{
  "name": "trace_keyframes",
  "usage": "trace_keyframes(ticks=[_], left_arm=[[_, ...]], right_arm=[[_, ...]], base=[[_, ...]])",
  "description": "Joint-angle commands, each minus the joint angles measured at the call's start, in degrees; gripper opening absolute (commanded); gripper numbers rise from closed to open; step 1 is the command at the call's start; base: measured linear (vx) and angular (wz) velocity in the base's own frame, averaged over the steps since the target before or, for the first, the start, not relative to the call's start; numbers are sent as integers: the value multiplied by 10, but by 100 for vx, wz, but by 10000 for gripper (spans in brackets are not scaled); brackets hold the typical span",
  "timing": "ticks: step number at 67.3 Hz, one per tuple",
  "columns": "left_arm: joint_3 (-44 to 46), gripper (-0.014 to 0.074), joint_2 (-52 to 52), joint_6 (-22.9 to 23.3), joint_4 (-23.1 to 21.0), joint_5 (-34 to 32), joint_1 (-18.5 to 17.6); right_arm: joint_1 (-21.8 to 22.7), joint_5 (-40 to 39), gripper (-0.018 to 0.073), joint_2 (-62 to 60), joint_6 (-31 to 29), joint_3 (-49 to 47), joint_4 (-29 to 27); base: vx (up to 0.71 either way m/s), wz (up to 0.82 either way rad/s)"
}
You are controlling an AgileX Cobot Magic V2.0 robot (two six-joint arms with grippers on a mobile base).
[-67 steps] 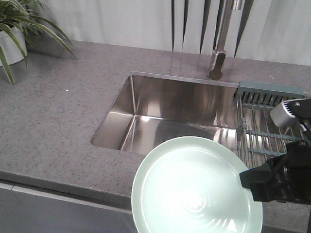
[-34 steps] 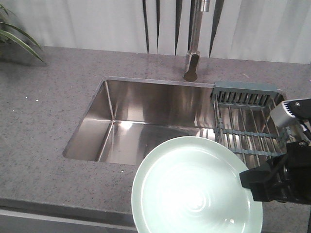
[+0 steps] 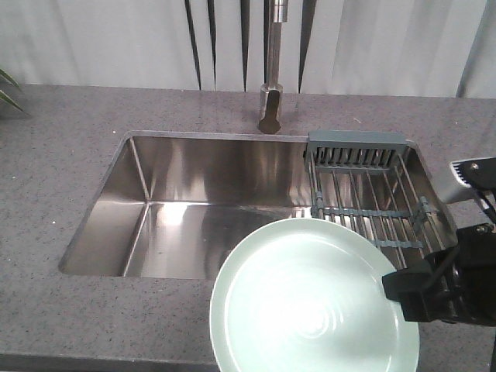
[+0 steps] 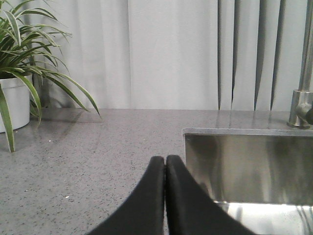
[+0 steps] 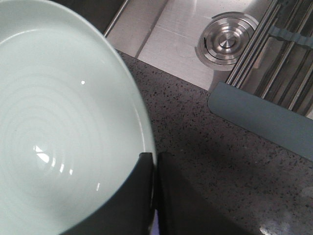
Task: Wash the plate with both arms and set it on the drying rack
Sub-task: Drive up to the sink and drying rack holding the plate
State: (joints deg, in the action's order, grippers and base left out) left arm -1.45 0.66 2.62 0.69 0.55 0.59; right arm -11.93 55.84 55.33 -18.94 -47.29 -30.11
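The pale mint-green plate (image 3: pixel 310 298) hangs flat over the counter's front edge, partly over the sink (image 3: pixel 194 209). My right gripper (image 3: pixel 399 288) is shut on its right rim; in the right wrist view the plate (image 5: pixel 58 127) fills the left and the gripper (image 5: pixel 155 161) pinches the rim between both fingers. The drying rack (image 3: pixel 372 194) of steel rods with grey-blue end pieces spans the sink's right end, just behind the plate; its near end piece (image 5: pixel 259 120) shows in the right wrist view. My left gripper (image 4: pixel 165 164) is shut on nothing above the counter beside the sink's left edge.
A steel tap (image 3: pixel 271 85) rises behind the sink. The round drain strainer (image 5: pixel 227 39) lies in the sink floor beside the rack. A potted plant (image 4: pixel 19 73) stands at the counter's far left. Grey speckled countertop (image 3: pixel 54 155) surrounds the sink; curtains hang behind.
The whole scene has slid left in the front view: sink, tap and rack now sit more central and the plant is nearly out of frame. Plate and right gripper keep their place in the view.
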Motion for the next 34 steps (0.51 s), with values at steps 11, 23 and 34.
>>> trace_keyframes(ticks=[11, 23, 34], left_arm=[[18, -6, 7, 3, -1, -39, -3], [18, -6, 7, 3, -1, -39, -3], [18, -6, 7, 3, -1, -39, -3]], right_arm=[[1, -22, -4, -7, -6, -15, -21], [1, -22, -4, -7, -6, -15, -21], [1, -22, -4, -7, -6, -15, -21]], base=[[2, -9], [3, -6], [4, -6]])
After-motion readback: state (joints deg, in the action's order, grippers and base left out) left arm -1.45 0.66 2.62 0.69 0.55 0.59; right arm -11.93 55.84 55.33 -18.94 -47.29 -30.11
